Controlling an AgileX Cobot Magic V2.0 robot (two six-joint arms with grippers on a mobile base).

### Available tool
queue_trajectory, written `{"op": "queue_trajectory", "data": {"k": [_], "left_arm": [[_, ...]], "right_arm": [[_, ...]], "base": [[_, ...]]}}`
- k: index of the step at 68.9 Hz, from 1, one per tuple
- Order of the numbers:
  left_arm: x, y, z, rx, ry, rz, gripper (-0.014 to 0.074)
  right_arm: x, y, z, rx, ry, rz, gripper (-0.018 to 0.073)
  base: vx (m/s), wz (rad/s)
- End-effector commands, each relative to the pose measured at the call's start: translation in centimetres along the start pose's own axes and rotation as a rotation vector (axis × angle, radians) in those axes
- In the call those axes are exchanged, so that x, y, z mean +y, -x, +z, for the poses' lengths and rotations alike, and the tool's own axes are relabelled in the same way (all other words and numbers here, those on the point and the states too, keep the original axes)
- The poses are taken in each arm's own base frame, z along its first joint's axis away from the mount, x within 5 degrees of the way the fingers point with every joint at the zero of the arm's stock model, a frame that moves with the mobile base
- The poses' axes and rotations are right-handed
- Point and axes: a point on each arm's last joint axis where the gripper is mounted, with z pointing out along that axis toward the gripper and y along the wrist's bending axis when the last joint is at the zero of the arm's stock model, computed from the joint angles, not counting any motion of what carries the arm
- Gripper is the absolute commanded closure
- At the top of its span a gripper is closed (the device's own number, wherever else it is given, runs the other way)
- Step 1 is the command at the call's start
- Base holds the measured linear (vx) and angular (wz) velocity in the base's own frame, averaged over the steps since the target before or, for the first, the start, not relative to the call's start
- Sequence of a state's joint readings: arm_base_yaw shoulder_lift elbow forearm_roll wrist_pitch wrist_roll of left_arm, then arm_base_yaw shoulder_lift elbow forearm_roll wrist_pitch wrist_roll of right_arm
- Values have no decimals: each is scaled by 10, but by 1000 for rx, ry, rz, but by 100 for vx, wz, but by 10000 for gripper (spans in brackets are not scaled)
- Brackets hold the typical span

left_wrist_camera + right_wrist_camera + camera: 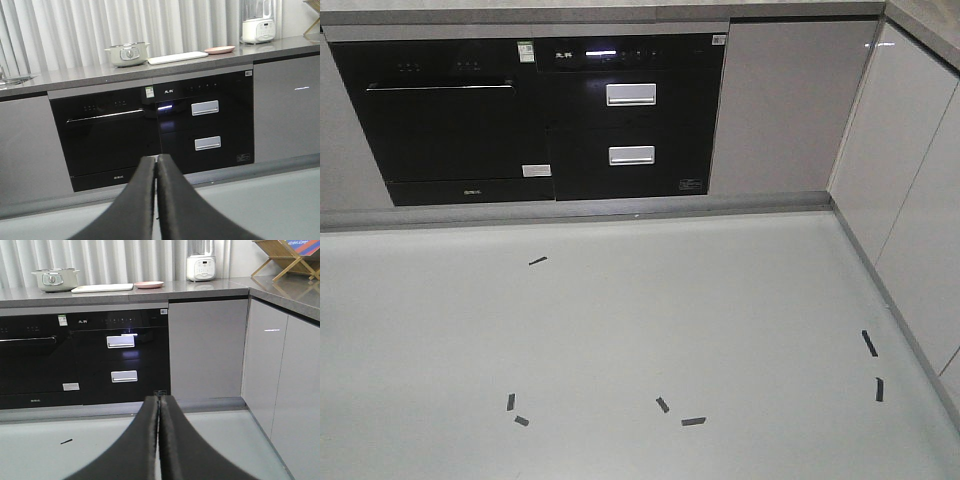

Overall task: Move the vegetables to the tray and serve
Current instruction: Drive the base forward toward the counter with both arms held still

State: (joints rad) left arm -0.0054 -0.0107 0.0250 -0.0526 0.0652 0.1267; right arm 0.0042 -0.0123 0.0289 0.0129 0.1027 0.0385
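My left gripper (156,161) and right gripper (159,400) are both closed and empty. The tray (177,57) lies on the far counter (75,76), left of the pink plate (220,49). I cannot see the lettuce. I should first drive closer, squarely.

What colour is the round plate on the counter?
Pink plate; clearest in the right wrist view.

My wrist cams show grey counter (200,289): pot (55,279) toward its left end, tray (102,288) just right of it, pink plate (148,284) beside that, blender (201,262) further right, wooden rack (290,257) by right corner.
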Motion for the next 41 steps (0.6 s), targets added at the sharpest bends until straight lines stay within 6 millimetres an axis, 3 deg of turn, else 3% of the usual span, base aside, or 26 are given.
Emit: {"op": "queue_trajectory", "data": {"k": [1,41], "left_arm": [[1,3,-1,-70,11,-2,603],[1,3,-1,-70,11,-2,603]], "right_arm": [[0,5,0,-72,-2,-8,563],[0,5,0,-72,-2,-8,563]], "base": [[0,0],[0,0]]}}
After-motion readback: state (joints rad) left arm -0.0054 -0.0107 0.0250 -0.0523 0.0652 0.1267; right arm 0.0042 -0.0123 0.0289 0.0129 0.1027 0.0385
